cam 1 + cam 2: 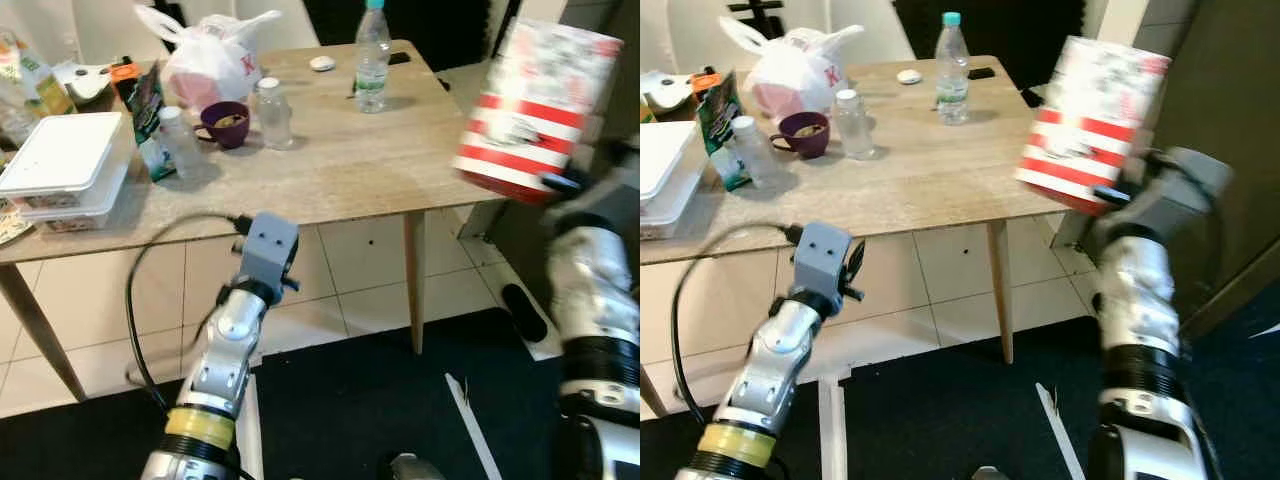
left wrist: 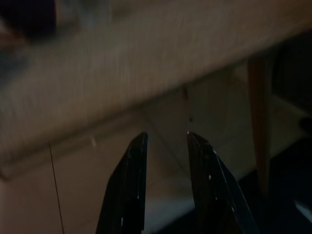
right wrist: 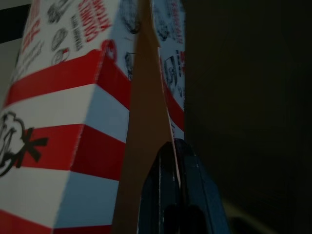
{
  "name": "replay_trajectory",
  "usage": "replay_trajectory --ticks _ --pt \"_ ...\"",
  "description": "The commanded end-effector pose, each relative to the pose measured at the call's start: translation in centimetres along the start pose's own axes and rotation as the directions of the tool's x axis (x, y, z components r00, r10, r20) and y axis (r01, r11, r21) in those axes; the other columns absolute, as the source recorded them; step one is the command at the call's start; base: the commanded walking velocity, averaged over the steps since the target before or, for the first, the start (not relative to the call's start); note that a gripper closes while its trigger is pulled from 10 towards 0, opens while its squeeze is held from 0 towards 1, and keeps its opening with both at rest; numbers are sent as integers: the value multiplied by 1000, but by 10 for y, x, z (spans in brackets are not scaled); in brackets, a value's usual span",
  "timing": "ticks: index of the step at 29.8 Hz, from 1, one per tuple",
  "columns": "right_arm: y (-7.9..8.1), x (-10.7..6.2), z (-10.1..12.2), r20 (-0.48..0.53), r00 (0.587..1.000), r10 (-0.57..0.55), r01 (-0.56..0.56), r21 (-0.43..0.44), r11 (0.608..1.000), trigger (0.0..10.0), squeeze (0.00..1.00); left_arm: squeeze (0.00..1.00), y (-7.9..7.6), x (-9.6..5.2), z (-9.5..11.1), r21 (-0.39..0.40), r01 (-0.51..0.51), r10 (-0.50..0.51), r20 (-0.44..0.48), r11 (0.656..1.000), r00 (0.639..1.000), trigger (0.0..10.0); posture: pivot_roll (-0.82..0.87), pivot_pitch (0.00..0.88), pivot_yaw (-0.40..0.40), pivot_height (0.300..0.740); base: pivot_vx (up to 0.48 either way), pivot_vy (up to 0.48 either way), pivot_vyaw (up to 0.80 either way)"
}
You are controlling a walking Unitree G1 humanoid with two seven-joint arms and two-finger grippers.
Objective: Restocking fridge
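A red-and-white striped cardboard box (image 1: 538,108) hangs in the air off the wooden table's (image 1: 380,165) right end. My right gripper (image 3: 173,148) is shut on a thin edge of that box, gripping it from the side. My left gripper (image 2: 165,136) is open with nothing between its fingers. It sits low in front of the table's front edge, pointing forward, about level. On the table stand a tall water bottle (image 1: 372,62), two small clear bottles (image 1: 273,114) and a purple mug (image 1: 226,124).
A white-and-pink plastic bag (image 1: 210,58), a green packet (image 1: 148,118) and stacked white food containers (image 1: 62,165) crowd the table's left half. A tall dark panel (image 1: 1230,150) rises right beside the box. A table leg (image 1: 414,280) stands ahead, with a black mat (image 1: 380,400) below.
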State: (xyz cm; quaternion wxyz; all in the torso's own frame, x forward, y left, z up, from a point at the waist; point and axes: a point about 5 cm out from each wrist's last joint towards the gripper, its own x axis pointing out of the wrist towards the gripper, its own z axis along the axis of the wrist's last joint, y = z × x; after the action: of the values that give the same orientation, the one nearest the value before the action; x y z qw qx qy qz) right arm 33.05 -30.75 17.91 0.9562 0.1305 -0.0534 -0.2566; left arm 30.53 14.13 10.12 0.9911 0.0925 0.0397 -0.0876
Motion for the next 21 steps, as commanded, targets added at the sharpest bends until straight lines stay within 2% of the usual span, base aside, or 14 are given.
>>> replay_trajectory --ticks 1,3,5,6,8,9,11,13,14,16,17,18,20,21 --pt "-29 -2 -6 -2 993 -121 121 -47 992 10000 0 0 0 -2 -6 -14 -4 4 -28 1000 1000 10000 -34 97 -32 740 0 0 0" --pt "-29 -2 -6 -2 993 -121 121 -47 992 10000 0 0 0 -2 -6 -14 -4 4 -28 1000 1000 10000 -34 97 -32 740 0 0 0" --pt "-74 -8 -13 -12 968 -249 245 -132 960 10000 0 0 4 -7 -16 24 0 1 -64 1000 998 10000 -36 97 -30 740 0 0 0" --pt "-74 -8 -13 -12 968 -249 245 -132 960 10000 0 0 4 -7 -16 24 0 1 -64 1000 998 10000 -36 97 -30 740 0 0 0" --pt "-103 -18 -32 -97 957 -274 260 -133 956 10000 0 0 8 -16 -33 34 6 -2 -118 999 993 10000 -39 98 -27 740 0 0 0" --pt "-103 -18 -32 -97 957 -274 260 -133 956 10000 0 0 8 -16 -33 34 6 -2 -118 999 993 10000 -39 98 -27 740 0 0 0" --pt "-123 -32 -57 -204 941 -269 249 -122 961 10000 0 0 12 -25 -52 41 13 -6 -182 999 983 10000 -40 97 -28 740 0 0 0" --pt "-123 -32 -57 -204 941 -269 249 -122 961 10000 0 0 12 -25 -52 41 13 -6 -182 999 983 10000 -40 97 -28 740 0 0 0" --pt "-132 -43 -75 -277 922 -272 246 -124 961 10000 0 0 14 -32 -65 34 14 -6 -226 999 974 10000 -39 98 -29 740 0 0 0" --pt "-132 -43 -75 -277 922 -272 246 -124 961 10000 0 0 14 -32 -65 34 14 -6 -226 999 974 10000 -39 98 -29 740 0 0 0" --pt "-140 -59 -96 -359 892 -275 241 -136 961 10000 0 0 17 -40 -81 24 3 4 -288 1000 958 10000 -42 97 -30 740 0 0 0" --pt "-140 -59 -96 -359 892 -275 241 -136 961 10000 0 0 17 -40 -81 24 3 4 -288 1000 958 10000 -42 97 -30 740 0 0 0" --pt "-146 -112 -159 -602 765 -228 73 -270 960 10000 0 0 25 -68 -127 6 -20 20 -467 1000 884 10000 -43 94 -33 740 0 0 0" --pt "-146 -112 -159 -602 765 -228 73 -270 960 10000 0 0 25 -68 -127 6 -20 20 -467 1000 884 10000 -43 94 -33 740 0 0 0"
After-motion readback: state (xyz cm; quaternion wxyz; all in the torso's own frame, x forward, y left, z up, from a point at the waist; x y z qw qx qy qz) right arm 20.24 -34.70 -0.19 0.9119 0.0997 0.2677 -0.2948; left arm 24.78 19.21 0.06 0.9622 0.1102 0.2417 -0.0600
